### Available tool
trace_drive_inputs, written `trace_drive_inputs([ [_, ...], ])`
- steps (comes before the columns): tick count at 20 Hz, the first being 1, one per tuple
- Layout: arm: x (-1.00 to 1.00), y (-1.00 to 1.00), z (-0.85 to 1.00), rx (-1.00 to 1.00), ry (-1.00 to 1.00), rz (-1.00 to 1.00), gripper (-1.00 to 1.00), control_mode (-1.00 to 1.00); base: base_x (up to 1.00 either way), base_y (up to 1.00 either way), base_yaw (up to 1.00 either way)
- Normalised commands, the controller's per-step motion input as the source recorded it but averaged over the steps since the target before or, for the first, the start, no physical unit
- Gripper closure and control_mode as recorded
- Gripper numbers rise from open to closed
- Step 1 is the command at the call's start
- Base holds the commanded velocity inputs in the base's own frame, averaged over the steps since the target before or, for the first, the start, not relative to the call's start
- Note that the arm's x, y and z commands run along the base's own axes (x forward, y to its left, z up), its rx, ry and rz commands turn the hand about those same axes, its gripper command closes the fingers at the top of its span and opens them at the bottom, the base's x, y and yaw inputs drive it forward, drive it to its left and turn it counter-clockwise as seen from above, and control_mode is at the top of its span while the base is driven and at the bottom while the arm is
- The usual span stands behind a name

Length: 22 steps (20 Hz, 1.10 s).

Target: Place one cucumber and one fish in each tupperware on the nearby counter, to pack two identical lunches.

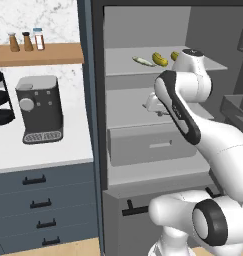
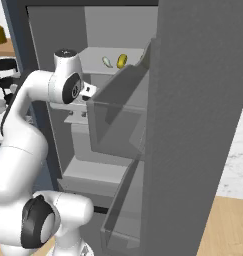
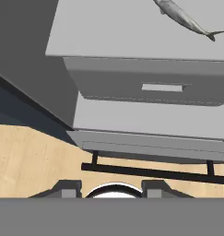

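- Far to the left of the gripper (image 1: pixel 152 105), in the left base view, the counter (image 1: pixel 68 145) lies outside the open fridge. That is where any picked item must travel.
- Above the gripper, on the top shelf (image 1: pixel 128 67), one fish (image 1: pixel 141 61) lies leftmost. A cucumber (image 1: pixel 160 59) is just to its right and a second cucumber (image 1: pixel 174 56) is beyond that, partly behind the arm.
- At the bottom of the hand view the gripper (image 3: pixel 112 189) shows its fingertips (image 3: pixel 69 186) apart with nothing between them, so it is partly open and holding nothing.
- Ahead of the tips, in the middle of that view, sits a grey drawer (image 3: pixel 145 85). Another shelf (image 3: pixel 132 32) runs directly over it.
- Ahead and off to the right of the tips, a fish (image 3: pixel 185 18) rests on that shelf, well apart from the fingers. Its long axis runs diagonally, with the tail pointing right and toward the drawer and the head end cut off by the frame.
- Judgement: the hand must advance and shift right, then roll so the jaws close across that slanted body rather than along it.
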Motion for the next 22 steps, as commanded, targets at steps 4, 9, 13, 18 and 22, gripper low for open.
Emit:
trace_drive_inputs([
  [4, 0.05, -0.06, -0.2, -0.01, -0.02, 0.0, -1.0, -1.0, 0.0, 0.0, 0.0],
  [9, 0.05, -0.39, -0.19, 0.0, -0.15, 0.03, -1.0, -1.0, 0.0, 0.0, 0.0],
  [13, 0.34, -0.76, -0.16, 0.0, -0.37, 0.01, -1.0, -1.0, 0.0, 0.0, 0.0],
  [18, 0.55, -0.49, -0.09, 0.0, -0.2, 0.0, -1.0, -1.0, 0.0, 0.0, 0.0],
  [22, 0.71, -0.18, 0.0, 0.0, 0.0, 0.0, -1.0, -1.0, 0.0, 0.0, 0.0],
])
